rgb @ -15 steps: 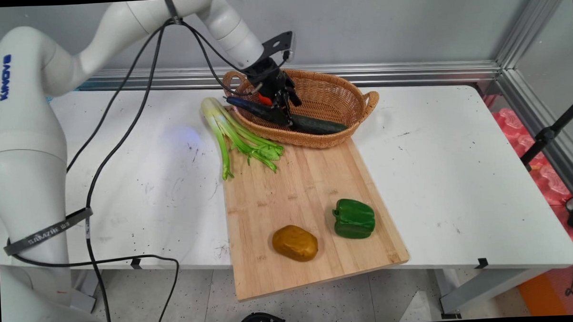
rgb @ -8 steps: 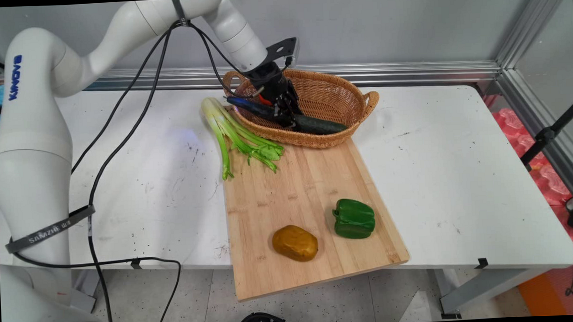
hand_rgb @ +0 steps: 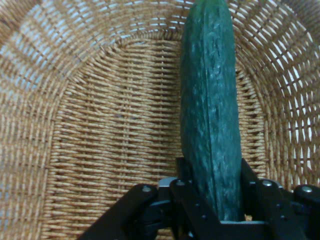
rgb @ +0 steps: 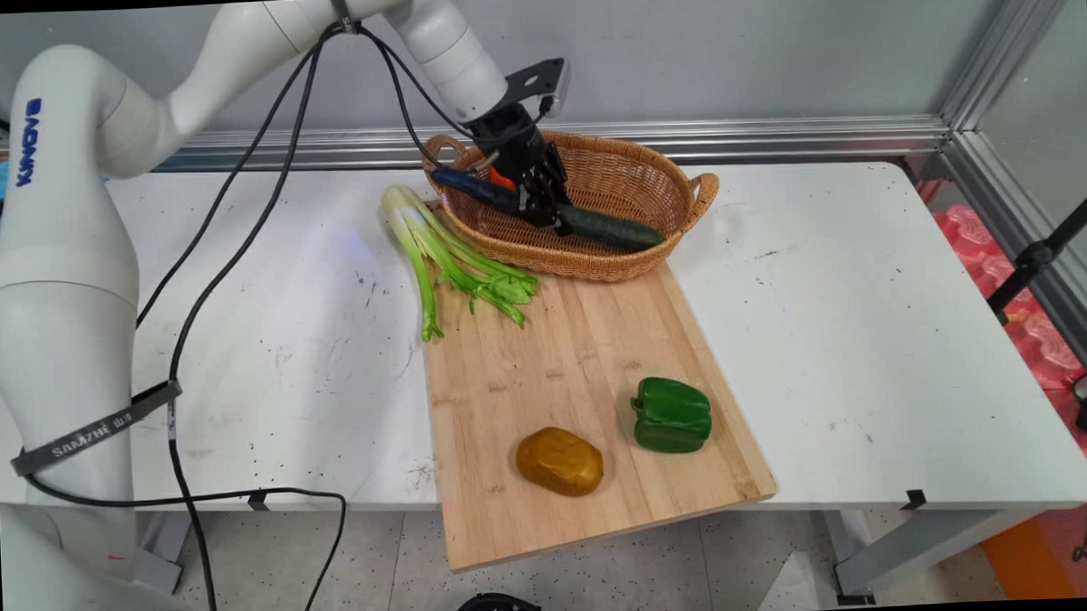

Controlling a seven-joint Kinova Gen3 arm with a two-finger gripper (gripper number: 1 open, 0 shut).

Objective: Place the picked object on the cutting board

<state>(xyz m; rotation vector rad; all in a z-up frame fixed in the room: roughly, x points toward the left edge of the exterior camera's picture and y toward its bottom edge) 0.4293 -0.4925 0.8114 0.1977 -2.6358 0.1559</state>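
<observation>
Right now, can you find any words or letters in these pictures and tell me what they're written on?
"KINOVA", in blue letters, running up the side, on the big white arm link.
"SAMZHE", in pale letters, on the grey strap round the arm's lower part; smaller marks after it are too small to read.
Nothing is written on the woven wicker basket, the dark green cucumber or the wooden cutting board.

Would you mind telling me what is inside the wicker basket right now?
Inside the basket a dark green cucumber is gripped by the hand. The hand and cucumber cover part of the basket floor, so anything beneath them cannot be seen.
</observation>
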